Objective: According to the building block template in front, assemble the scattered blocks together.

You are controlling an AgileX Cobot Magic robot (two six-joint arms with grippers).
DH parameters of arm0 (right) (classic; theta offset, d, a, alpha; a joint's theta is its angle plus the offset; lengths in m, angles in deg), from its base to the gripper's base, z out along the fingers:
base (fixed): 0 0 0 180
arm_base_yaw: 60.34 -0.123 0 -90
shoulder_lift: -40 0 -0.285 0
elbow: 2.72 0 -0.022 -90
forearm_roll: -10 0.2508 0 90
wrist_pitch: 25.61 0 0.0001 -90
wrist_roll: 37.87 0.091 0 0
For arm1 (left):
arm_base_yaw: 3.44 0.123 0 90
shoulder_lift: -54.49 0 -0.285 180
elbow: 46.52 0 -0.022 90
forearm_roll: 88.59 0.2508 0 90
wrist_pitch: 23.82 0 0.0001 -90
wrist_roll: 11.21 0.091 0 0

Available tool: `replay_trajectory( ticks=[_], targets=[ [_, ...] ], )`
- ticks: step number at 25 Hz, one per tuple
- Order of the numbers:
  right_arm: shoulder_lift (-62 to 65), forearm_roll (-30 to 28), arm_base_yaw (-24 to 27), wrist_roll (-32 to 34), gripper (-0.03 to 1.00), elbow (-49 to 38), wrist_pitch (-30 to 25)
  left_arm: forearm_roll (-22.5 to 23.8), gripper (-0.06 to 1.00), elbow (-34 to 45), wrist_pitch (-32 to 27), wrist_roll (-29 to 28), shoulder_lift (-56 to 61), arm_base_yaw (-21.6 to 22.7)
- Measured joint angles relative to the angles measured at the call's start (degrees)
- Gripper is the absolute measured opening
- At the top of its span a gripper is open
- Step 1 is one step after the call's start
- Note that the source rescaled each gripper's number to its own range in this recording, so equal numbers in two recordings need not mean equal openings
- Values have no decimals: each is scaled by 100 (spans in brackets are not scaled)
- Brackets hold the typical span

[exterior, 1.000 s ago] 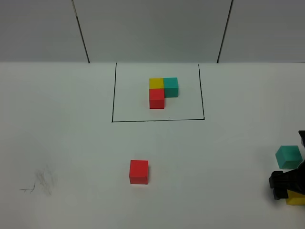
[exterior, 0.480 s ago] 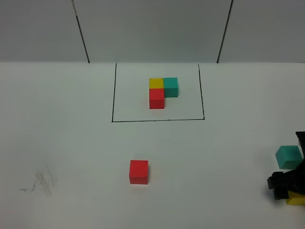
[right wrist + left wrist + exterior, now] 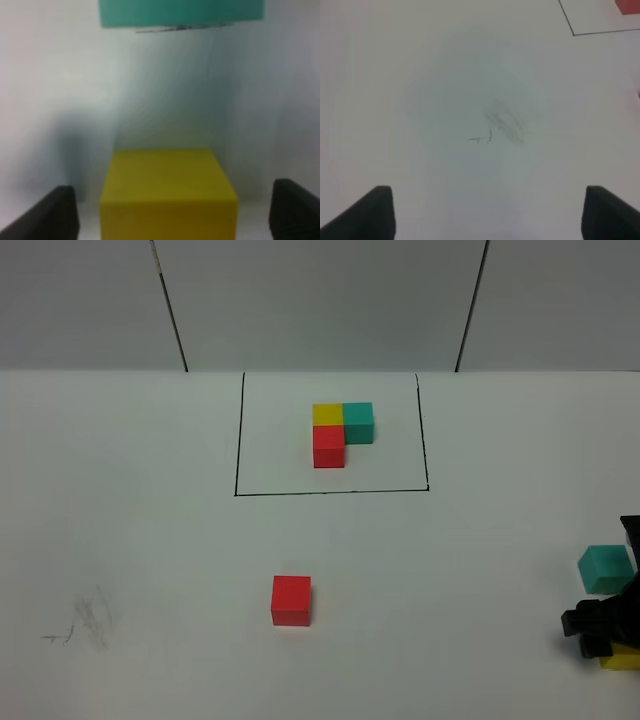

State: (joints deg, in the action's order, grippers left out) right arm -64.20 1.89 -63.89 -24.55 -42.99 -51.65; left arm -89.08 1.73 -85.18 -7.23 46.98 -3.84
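At the table's (image 3: 150, 540) right edge our right gripper (image 3: 172, 215) straddles the yellow cube (image 3: 167, 187), jaws wide; we fear an off-centre squeeze twisting it. Left gripper (image 3: 485, 215) wide, empty.

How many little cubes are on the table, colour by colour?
Red: 2, framed red cube and loose red cube
Yellow: 2, framed yellow cube and loose yellow cube
Teal: 2, framed teal cube and loose teal cube
Total: 6
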Motion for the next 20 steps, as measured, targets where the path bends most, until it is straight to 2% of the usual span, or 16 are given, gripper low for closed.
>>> replay_trajectory(
  ticks=[2,4,5,16,20],
  targets=[
    [0,-8,0,0,63,0,0,0,82,0,0,0,0,0],
    [0,-14,0,0,49,0,0,0,82,0,0,0,0,0],
    [0,-14,0,0,46,0,0,0,82,0,0,0,0,0],
    [0,25,0,18,46,8,-115,0,82,0,0,0,0,0],
    [75,180,-17,18,46,193,-780,0,82,0,0,0,0,0]
  ],
)
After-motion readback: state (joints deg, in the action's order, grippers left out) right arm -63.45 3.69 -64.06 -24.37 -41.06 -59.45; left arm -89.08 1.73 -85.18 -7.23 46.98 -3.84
